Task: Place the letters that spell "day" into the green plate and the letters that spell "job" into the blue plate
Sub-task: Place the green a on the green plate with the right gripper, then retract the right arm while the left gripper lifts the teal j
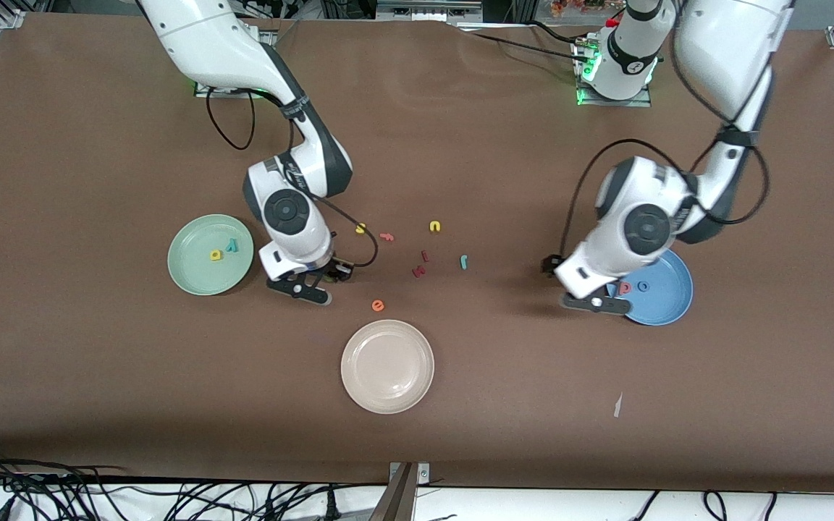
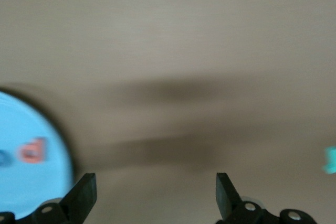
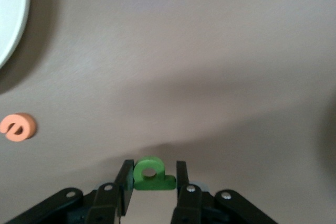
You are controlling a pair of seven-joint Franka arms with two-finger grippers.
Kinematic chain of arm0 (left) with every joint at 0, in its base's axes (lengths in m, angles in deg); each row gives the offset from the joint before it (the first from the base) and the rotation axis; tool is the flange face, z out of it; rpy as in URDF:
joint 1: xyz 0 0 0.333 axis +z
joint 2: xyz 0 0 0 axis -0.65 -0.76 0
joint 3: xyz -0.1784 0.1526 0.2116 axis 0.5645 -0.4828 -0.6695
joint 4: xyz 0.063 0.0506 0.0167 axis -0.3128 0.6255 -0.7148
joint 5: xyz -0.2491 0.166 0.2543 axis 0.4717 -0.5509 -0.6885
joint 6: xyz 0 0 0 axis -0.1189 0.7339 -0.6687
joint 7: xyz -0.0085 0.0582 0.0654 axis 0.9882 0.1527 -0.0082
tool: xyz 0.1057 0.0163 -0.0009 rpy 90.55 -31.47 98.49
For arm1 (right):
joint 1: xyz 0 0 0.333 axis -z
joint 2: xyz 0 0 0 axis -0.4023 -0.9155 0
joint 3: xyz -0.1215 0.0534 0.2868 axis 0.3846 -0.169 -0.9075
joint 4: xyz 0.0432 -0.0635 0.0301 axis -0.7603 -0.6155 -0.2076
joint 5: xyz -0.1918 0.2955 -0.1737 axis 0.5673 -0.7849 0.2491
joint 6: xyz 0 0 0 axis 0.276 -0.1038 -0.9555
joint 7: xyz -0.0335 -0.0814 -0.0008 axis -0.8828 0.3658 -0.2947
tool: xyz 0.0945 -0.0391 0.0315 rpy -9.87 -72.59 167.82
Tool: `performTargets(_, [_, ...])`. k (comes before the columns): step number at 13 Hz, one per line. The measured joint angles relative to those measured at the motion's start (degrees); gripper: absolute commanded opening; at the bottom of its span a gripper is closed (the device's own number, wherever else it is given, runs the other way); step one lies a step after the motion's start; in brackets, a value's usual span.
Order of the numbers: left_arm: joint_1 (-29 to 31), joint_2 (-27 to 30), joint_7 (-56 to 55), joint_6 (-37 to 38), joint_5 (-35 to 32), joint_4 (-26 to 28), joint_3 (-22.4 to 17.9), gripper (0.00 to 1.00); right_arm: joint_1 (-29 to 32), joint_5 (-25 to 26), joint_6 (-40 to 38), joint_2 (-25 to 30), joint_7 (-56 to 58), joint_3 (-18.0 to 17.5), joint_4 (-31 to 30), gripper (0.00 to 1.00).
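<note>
My right gripper [image 1: 301,289] is low at the table beside the green plate [image 1: 192,271] and is shut on the dark green "a" [image 3: 152,176], a finger on each side of it. The yellow "d" [image 1: 216,255] and light-blue "y" [image 1: 232,246] lie in that plate. My left gripper [image 1: 596,304] hangs open and empty [image 2: 156,182] at the rim of the blue plate [image 1: 667,304]. In that plate lie the salmon "b" [image 1: 625,287] and the blue "o" [image 1: 643,286]. The teal "j" [image 1: 464,262] lies on the table between the arms.
A cream plate [image 1: 406,394] sits nearer the front camera, with an orange "e" [image 1: 378,305] just above it. Yellow "s" [image 1: 361,229], yellow "u" [image 1: 435,226], a salmon piece [image 1: 386,236] and two dark red pieces [image 1: 419,272] lie mid-table.
</note>
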Motion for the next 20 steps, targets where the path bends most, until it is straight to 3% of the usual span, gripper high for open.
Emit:
performTargets(5, [-10.2, -7.0, -17.4, -0.3, 0.0, -7.7, 0.1, 1.00, 0.2, 0.1, -12.3, 3.3, 15.7, 9.5, -0.1, 0.00])
performTargets(7, [-12.2, -8.2, -21.7, -2.6, 0.0, -8.1, 0.1, 0.98, 0.3, 0.1, -13.2, 4.8, 21.4, 13.1, -4.1, 0.02])
performTargets(8, [-13.0, -8.8, -23.8, -3.7, 0.0, -8.1, 0.0, 0.96, 0.3, 0.1, -12.9, 5.9, 24.9, 14.9, -7.1, 0.09])
performTargets(9, [-13.9, -9.4, -25.6, -4.7, 0.0, -8.1, 0.0, 0.93, 0.4, 0.1, -12.1, 7.2, 27.9, 16.7, -10.0, 0.30])
performTargets(10, [-14.6, -10.1, -27.2, -5.7, -0.2, -8.1, -0.1, 0.90, 0.5, 0.1, -10.5, 8.2, 30.0, 17.9, -12.5, 0.69])
performTargets(11, [-15.0, -10.7, -28.6, -6.4, -0.9, -8.1, -0.1, 0.89, 0.7, 0.1, -8.6, 8.8, 30.9, 18.4, -14.4, 1.00])
performTargets(16, [-15.8, -12.6, -31.3, -6.9, -2.8, -8.1, -0.1, 0.67, 0.5, 0.0, -10.1, 13.0, 31.9, 18.9, -16.2, 1.00])
performTargets(20, [-16.3, -13.5, -31.6, -6.9, -2.8, -8.2, -0.1, 0.49, 0.3, 0.0, -18.9, 23.2, 36.2, 19.8, -15.6, 1.00])
